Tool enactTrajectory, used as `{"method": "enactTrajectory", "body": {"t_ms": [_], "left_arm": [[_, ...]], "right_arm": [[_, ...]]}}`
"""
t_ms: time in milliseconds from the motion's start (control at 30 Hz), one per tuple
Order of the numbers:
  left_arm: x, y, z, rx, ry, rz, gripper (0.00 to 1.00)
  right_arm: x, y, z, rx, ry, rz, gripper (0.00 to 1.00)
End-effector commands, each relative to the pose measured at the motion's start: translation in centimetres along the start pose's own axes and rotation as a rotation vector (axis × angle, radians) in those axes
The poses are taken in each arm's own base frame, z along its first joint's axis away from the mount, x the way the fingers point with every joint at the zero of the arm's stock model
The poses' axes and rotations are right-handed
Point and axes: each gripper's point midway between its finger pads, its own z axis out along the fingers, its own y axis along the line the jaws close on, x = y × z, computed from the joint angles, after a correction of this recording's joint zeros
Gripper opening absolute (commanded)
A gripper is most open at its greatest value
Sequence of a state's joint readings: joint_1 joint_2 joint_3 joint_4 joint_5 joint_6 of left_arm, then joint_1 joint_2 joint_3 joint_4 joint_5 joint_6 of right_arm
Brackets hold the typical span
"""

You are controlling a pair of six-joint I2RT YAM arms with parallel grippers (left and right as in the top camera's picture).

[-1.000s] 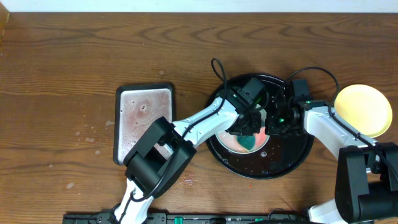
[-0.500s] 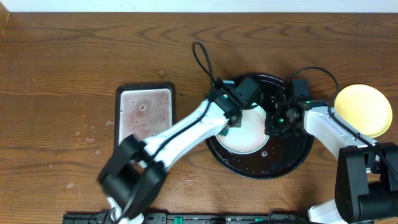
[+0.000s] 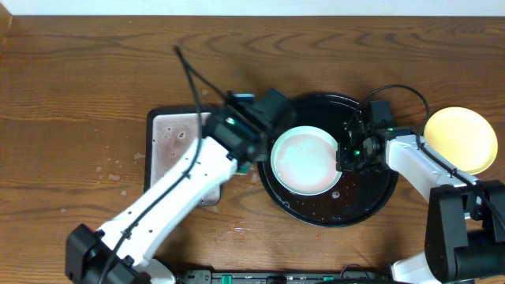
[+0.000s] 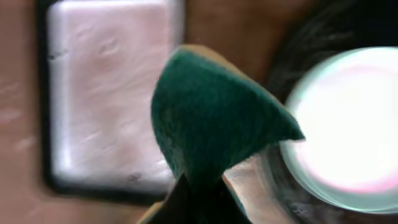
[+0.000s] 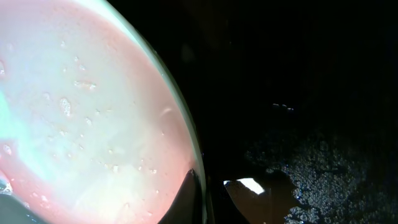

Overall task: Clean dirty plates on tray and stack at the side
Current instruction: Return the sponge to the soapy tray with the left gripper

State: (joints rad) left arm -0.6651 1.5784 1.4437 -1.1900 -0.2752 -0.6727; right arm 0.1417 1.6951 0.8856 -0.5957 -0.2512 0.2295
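The plate lies in the tray, right rim pinched by the right gripper, so that arm is nearer. The left gripper, clamping the sponge, hangs just off its left edge.

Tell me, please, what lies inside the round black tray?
One pale plate with a pinkish wet film sits in the black tray, the right gripper shut on its rim. Droplets speckle the bare tray floor. Whatever lies beneath the plate is covered.
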Motion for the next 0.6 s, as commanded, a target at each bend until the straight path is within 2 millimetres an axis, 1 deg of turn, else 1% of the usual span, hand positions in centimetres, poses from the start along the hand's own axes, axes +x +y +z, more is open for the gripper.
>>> {"method": "enactTrajectory", "body": {"t_ms": [0,67,100,133,167,233,267,300,333,367,433,500,567], "left_arm": [[-0.4,5.4,1.8,-0.14,0.036,-0.08,0.08],[0.7,8.1,3.9,-0.186,0.112,-0.147,0.08],[1.1,8.6,4.6,-0.187,0.137,-0.17,0.08],[1.7,9.0,5.8,-0.159,0.179,-0.194,0.08],[2.1,8.9,6.8,-0.114,0.213,-0.202,0.08],[2.5,7.9,9.0,0.035,0.266,-0.207,0.08],[2.6,7.8,9.5,0.071,0.275,-0.22,0.09],[2.7,7.9,10.0,0.091,0.281,-0.237,0.14],[2.7,8.4,10.4,0.092,0.284,-0.26,0.17],[2.7,8.9,10.6,0.089,0.285,-0.275,0.23],[2.6,9.3,10.7,0.093,0.287,-0.28,0.33],[2.5,9.4,10.6,0.101,0.285,-0.276,0.38],[2.5,9.5,10.2,0.106,0.277,-0.274,0.41]], "right_arm": [[0.0,-1.4,0.7,0.067,-0.001,-0.023,0.01],[0.0,-0.9,0.8,0.036,0.002,-0.024,0.01],[0.0,-0.8,0.8,0.028,0.003,-0.024,0.01],[0.0,-0.5,0.7,0.015,0.003,-0.024,0.01],[0.0,-0.4,0.6,0.012,0.003,-0.024,0.01],[-0.1,-0.4,0.0,0.014,-0.011,-0.028,0.01],[-0.2,-0.2,-0.3,0.012,-0.022,-0.03,0.01],[-0.5,-0.1,-0.8,0.012,-0.039,-0.034,0.01],[-0.7,-0.1,-1.4,0.017,-0.061,-0.039,0.01],[-1.0,-0.1,-2.1,0.034,-0.086,-0.045,0.01],[-1.5,-0.4,-3.5,0.083,-0.136,-0.063,0.01],[-1.8,-0.6,-5.2,0.163,-0.197,-0.085,0.01],[-2.0,-0.8,-6.8,0.244,-0.257,-0.092,0.01]]}}
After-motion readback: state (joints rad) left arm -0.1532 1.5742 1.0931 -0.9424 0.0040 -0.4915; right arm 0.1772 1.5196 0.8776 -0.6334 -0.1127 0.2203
